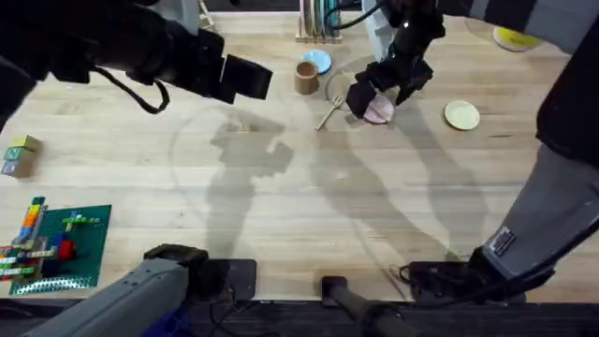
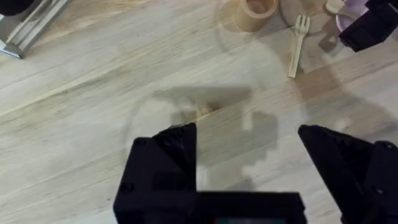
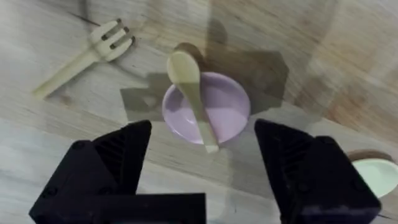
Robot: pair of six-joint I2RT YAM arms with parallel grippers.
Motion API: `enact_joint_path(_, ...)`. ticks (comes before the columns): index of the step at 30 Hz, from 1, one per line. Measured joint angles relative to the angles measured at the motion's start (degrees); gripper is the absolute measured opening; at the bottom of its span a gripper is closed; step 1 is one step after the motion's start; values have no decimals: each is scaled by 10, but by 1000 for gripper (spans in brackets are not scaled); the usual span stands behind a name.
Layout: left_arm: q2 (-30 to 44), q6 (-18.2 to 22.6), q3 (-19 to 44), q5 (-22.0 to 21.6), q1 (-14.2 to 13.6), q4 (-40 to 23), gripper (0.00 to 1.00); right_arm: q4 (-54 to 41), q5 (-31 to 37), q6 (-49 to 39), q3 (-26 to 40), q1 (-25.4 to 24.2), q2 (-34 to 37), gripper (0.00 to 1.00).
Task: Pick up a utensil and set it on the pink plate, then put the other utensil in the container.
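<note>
- The bench is the big wooden surface carrying everything; the action sits at its far side, right of centre.
- Right claw hangs just above the pink plate, jaws spread wide with nothing between them.
- Left claw hovers over bare wood, also wide open and holding nothing, some way short of the fork.
- The pink plate already has the plain wooden spoon lying across it, bowl end poking over the rim, so I'd call step one done.
- The container, a little brown cup, stands upright just beside the fork.
- The fork lies flat on the bench between cup and plate, touching neither.
- To do the next bit well, I reckon: come down on the mid-handle with jaws across it, since it's thin and flat and could skid away. Then tip it handle-down into the cup without bumping it over.
</note>
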Motion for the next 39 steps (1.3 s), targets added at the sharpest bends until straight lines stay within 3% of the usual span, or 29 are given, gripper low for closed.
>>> enact_joint_path(9,0,0,0,0,0,0,994,-14,0,9,10,0,0,997)
enact_joint_path(19,0,0,0,0,0,-1,995,-44,-10,9,146,1,0,998)
enact_joint_path(26,0,0,0,0,0,-1,994,-57,-34,20,153,3,0,997)
enact_joint_path(31,0,0,0,0,0,0,994,-70,-38,100,153,8,0,997)
enact_joint_path(39,0,0,0,0,0,-1,995,-130,18,372,153,58,0,997)
